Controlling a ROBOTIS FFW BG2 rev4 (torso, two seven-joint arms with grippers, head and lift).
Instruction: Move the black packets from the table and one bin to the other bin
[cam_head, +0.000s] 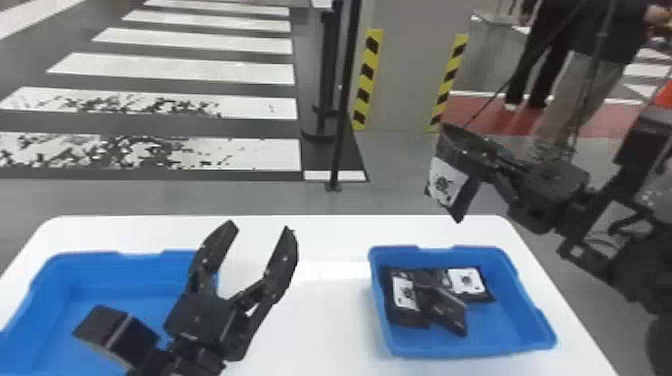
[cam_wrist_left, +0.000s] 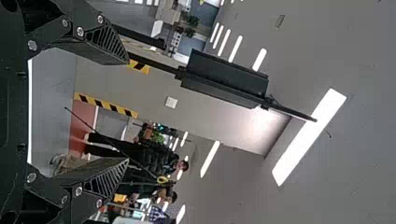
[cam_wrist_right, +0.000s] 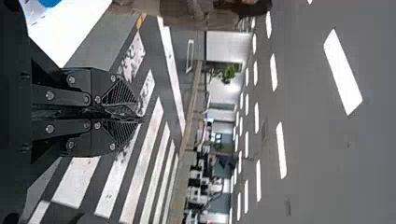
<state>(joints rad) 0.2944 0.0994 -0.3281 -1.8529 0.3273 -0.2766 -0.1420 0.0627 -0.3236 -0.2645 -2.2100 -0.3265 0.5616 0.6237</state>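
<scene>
My right gripper (cam_head: 467, 142) is raised above and beyond the right bin's far edge, shut on a black packet (cam_head: 446, 182) with a white label that hangs down from it. In the right wrist view the right gripper (cam_wrist_right: 140, 116) has its fingers together on a thin edge of dark film. Several black packets (cam_head: 406, 295) lie in the right blue bin (cam_head: 470, 348), some overlapping. Over the right side of the left blue bin (cam_head: 115, 265), my left gripper (cam_head: 260, 230) stands open and holds nothing; in the left wrist view the left gripper (cam_wrist_left: 128, 109) has its fingers wide apart.
Both bins stand on a white table (cam_head: 320, 310), with a strip of tabletop between them. A thin black post (cam_head: 342, 115) rises from the floor beyond the table. People stand in the room behind, at the upper right.
</scene>
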